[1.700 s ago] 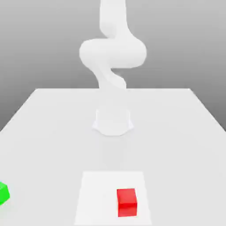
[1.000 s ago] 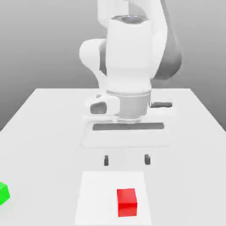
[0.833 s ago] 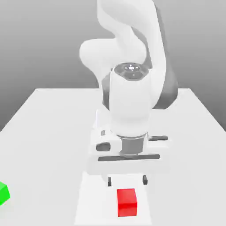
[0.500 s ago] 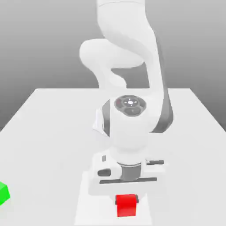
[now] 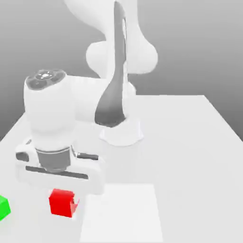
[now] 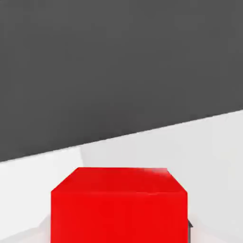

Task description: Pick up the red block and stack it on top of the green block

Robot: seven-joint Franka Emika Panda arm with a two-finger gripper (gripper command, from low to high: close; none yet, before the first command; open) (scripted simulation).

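Red block (image 5: 61, 202), one, gripped by the tool (image 5: 63, 205); one green block (image 5: 4, 208) nearby.

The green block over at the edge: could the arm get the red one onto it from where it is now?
Probably yes. The pincer is shut on the red block, close beside the green block, whose top looks bare, with nothing between them.
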